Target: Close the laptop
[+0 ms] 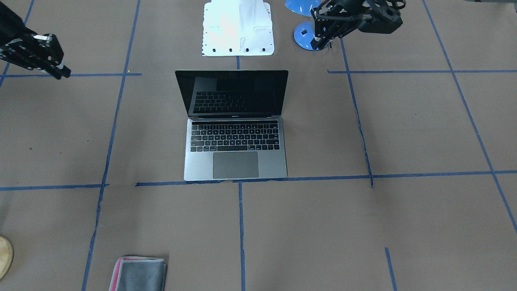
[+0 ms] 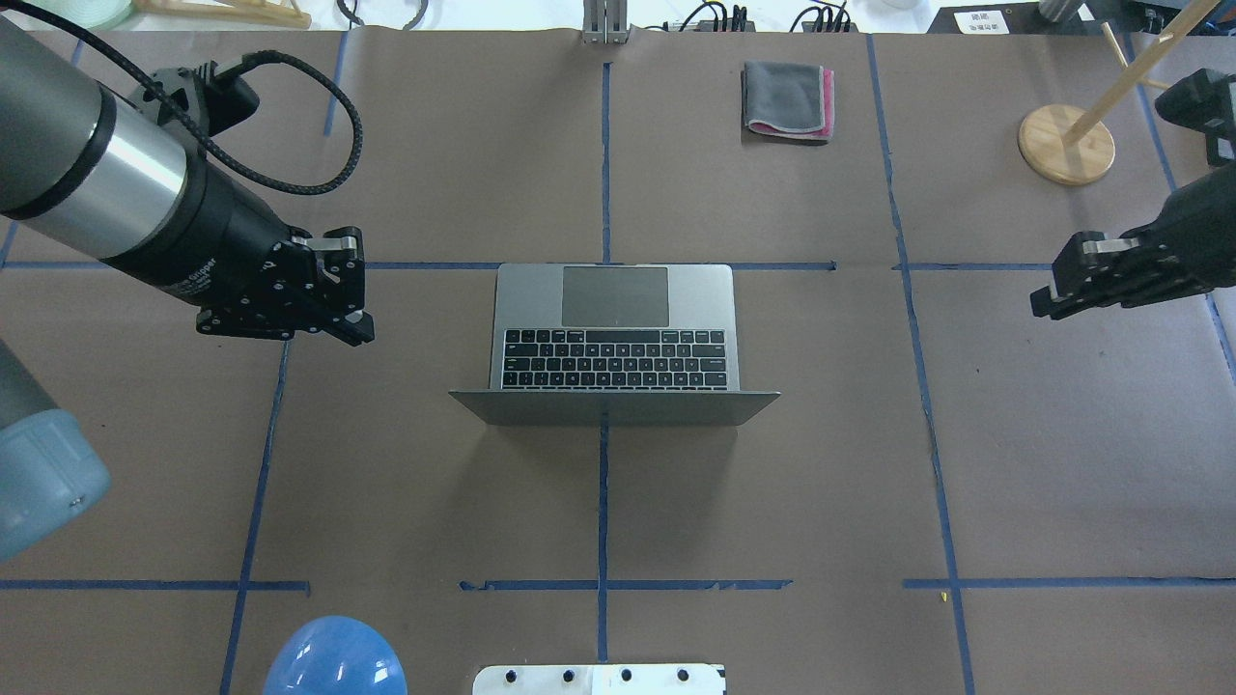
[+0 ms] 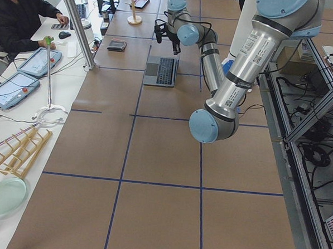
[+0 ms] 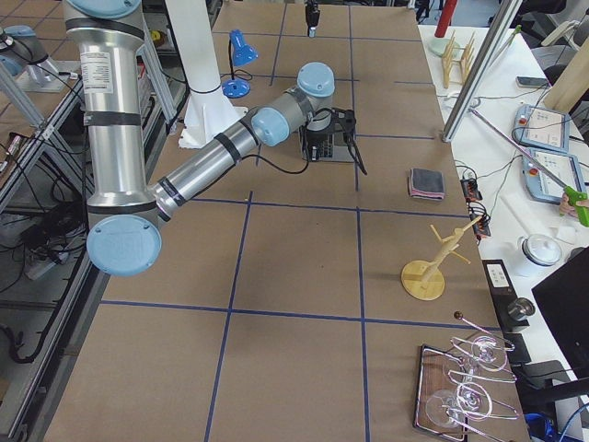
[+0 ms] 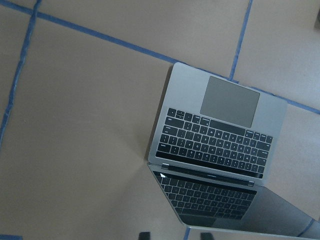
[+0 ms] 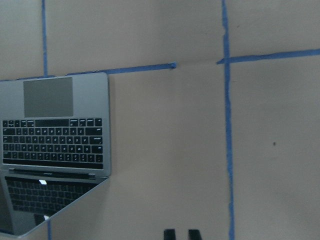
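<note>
The space-grey laptop stands open in the middle of the table, its lid upright on the robot's side and its trackpad on the far side. The front-facing view shows its black screen and keyboard. It also shows in the left wrist view and the right wrist view. My left gripper hovers to the left of the laptop, apart from it, with its fingers spread and empty. My right gripper hovers far to the right, with its fingers partly open and empty.
A folded grey cloth with a pink edge lies at the far side. A wooden stand is at the far right. A blue lamp and the white base plate are at the near edge.
</note>
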### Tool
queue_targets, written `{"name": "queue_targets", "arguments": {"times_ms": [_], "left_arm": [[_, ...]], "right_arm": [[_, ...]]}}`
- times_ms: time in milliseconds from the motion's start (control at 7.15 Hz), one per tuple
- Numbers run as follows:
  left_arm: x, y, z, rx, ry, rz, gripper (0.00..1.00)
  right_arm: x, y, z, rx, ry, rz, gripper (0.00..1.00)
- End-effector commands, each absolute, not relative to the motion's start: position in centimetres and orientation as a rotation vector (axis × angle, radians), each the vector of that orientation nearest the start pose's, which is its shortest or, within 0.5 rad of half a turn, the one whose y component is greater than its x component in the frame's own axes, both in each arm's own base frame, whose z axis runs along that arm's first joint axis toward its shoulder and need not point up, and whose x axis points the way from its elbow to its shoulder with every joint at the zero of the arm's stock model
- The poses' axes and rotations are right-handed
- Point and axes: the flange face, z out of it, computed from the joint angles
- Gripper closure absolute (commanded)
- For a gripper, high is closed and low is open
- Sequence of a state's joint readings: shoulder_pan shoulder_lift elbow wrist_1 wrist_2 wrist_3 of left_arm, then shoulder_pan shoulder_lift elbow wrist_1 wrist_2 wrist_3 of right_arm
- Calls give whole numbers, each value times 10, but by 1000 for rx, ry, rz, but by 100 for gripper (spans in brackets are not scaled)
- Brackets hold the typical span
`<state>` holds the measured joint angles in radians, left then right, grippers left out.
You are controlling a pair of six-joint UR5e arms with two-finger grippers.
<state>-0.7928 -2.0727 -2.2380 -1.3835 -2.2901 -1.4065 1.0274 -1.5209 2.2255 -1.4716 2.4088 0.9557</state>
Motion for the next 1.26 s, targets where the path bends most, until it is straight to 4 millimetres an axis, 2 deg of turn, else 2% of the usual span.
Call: {"name": "queue_targets", "arguments": {"times_ms": [0,140,280,419,699,978,1118], "left_arm": [[323,-359,114,-180,1146,-121,99],[340,-346,112,-180,1140,-92,100],[355,-341,105,-179,1139,-74,100],[370,-338,103,-190,1130,-59,100],[398,-335,111,-179,1096,-55,100],[423,-340,125,-179,1050,-62,100],[441,-334,131,-155,1031,-58,100]], "right_arm": [[-227,-353,268,-71,-1166,-13,100],[-261,-331,249,-104,-1179,-48,100],[-306,-304,231,-140,-1176,-41,100],[-340,-279,217,-143,-1175,-23,100],[-374,-246,211,-110,-1162,-22,100],[-388,-245,210,-28,-1146,11,100],[-396,-248,215,-2,-1128,28,100]]}}
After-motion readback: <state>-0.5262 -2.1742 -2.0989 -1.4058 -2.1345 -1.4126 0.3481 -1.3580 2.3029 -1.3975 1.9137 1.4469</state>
